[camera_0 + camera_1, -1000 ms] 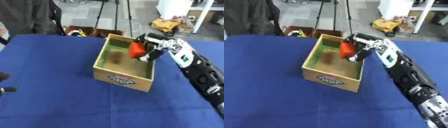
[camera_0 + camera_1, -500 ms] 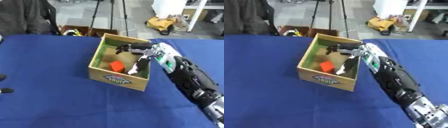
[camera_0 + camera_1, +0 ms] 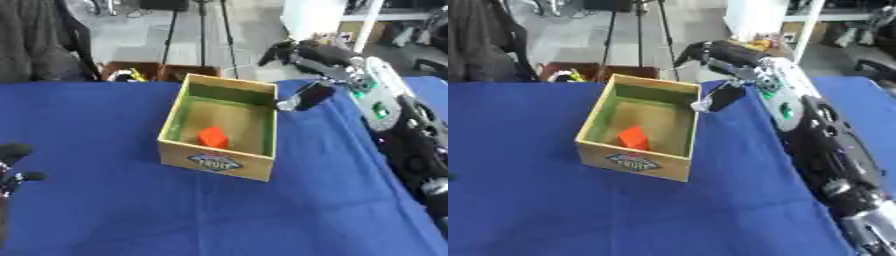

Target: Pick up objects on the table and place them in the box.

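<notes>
At centre frame of the left eye view, the wooden box (image 3: 222,131) stands on the blue table (image 3: 105,210), its green-lined interior open to the camera and a printed label on its near wall. A red-orange object (image 3: 213,137) lies on the box floor, toward the near wall and apart from the side walls. My right hand (image 3: 308,75) hangs at the upper right of the frame, above and just beyond the box's right rim, with the thumb and fingers spread and holding nothing; the lower finger reaches down beside the rim's far right corner, and whether it touches the wood cannot be told. My right forearm runs from the hand down the right edge of the frame, white and black with green marks. My left hand (image 3: 14,165) shows at the lower left edge, dark fingertips raised over the cloth, relaxed and empty.

Toward centre left of the right eye view, the same box (image 3: 639,125) appears, with the red-orange object (image 3: 633,137) inside on its floor near the front wall. My right hand (image 3: 719,70) sits in the upper middle of the frame, fingers apart, beside the box's far right corner. My left hand lies outside this view. Beyond the table's far edge, tripod legs (image 3: 661,30) stand on the grey floor.
</notes>
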Controlling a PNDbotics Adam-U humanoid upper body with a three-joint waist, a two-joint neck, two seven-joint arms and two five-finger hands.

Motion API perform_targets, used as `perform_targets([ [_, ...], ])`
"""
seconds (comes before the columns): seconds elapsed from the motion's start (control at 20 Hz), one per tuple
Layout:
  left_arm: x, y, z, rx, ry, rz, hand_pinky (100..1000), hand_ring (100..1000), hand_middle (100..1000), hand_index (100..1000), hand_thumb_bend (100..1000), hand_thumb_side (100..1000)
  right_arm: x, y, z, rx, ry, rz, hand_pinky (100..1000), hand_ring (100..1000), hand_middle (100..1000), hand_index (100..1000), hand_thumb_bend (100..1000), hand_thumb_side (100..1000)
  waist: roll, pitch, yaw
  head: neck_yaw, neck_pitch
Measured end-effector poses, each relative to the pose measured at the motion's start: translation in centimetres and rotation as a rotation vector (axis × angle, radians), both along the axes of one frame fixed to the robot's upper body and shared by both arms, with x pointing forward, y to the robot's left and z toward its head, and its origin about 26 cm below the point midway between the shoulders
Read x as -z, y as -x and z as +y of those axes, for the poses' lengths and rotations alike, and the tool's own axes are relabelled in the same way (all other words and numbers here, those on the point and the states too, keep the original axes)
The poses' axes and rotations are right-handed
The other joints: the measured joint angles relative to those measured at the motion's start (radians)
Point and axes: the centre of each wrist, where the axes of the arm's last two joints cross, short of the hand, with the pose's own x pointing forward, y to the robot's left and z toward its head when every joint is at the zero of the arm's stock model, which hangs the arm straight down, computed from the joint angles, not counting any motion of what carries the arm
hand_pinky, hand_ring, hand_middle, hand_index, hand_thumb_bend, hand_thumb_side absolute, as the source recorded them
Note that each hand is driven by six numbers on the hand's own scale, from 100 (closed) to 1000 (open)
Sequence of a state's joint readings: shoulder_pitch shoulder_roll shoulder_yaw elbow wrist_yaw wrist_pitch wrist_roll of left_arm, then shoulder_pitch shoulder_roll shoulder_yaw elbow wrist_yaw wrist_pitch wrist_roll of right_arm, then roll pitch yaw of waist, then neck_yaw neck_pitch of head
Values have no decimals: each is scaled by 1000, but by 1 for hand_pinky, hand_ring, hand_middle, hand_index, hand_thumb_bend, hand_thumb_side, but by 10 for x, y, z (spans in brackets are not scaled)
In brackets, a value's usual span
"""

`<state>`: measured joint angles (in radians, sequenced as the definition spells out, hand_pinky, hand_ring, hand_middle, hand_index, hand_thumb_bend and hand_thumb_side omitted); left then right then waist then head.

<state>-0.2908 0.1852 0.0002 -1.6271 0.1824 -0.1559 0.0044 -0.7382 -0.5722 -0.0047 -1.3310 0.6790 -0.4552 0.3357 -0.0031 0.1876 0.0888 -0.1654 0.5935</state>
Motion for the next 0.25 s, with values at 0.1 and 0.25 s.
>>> perform_targets([
  [0.1,0,0,4,-24,7,-2,564,848,680,739,726,803,10,10,-10,31,-88,-12,575,838,667,808,119,452,3,0,-52,36,-4],
  [0.25,1,1,9,-59,15,-3,564,849,680,740,727,802,36,20,-17,80,-239,7,584,880,707,873,127,558,12,7,-80,73,-7],
])
